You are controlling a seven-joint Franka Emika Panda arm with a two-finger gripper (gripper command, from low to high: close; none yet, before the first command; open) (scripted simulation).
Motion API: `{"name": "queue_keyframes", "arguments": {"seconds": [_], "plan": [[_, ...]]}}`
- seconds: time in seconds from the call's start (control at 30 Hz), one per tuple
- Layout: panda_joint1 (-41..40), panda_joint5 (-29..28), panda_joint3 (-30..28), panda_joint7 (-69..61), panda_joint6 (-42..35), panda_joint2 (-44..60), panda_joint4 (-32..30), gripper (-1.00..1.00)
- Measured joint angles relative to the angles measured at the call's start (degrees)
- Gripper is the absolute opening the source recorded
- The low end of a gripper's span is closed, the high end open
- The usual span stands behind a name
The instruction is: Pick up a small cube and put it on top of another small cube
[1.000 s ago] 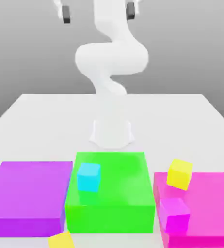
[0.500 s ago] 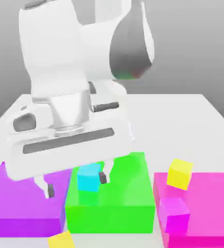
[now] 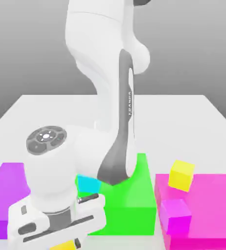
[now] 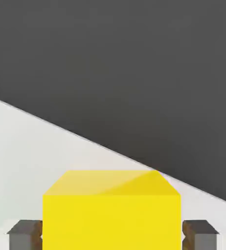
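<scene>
Hand view shows our gripper (image 4: 112, 235) open around the small golden-yellow plain cube (image 4: 112, 215) near the table's (image 4: 17, 161) front edge, because we must grasp it.

green block (image 3: 134, 195), purple block (image 3: 7, 195), pink block (image 3: 208, 205), magenta cube (image 3: 176, 215)

1. Bright, even light, no glare.
2. Soft faint shading on the white tabletop (image 3: 193, 112).
3. Plain grey backdrop.
4. Slightly soft edges throughout.
5. Hand view's upper area dark.
</scene>
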Motion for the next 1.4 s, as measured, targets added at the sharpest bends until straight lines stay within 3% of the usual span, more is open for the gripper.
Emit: {"name": "queue_keyframes", "arguments": {"seconds": [0.1,0.23,0.53,0.93,1.13,1.17,1.4], "plan": [[-0.05,0.04,0.05,-0.08,0.06,0.12,0.03,-1.00],[2.26,-3.53,-3.01,2.55,-5.38,-7.11,-1.71,-1.00],[3.63,-5.33,-3.29,3.68,-14.11,-23.37,-10.60,-1.00],[0.45,-19.29,0.80,13.08,-22.83,-47.78,-23.79,-1.00],[-0.15,-20.72,1.19,13.83,-13.12,-43.10,-28.43,-1.00],[-0.14,-20.64,1.14,13.75,-11.87,-42.19,-28.77,1.00],[-0.19,-20.80,1.20,13.87,-12.12,-42.43,-28.70,1.00]]}}
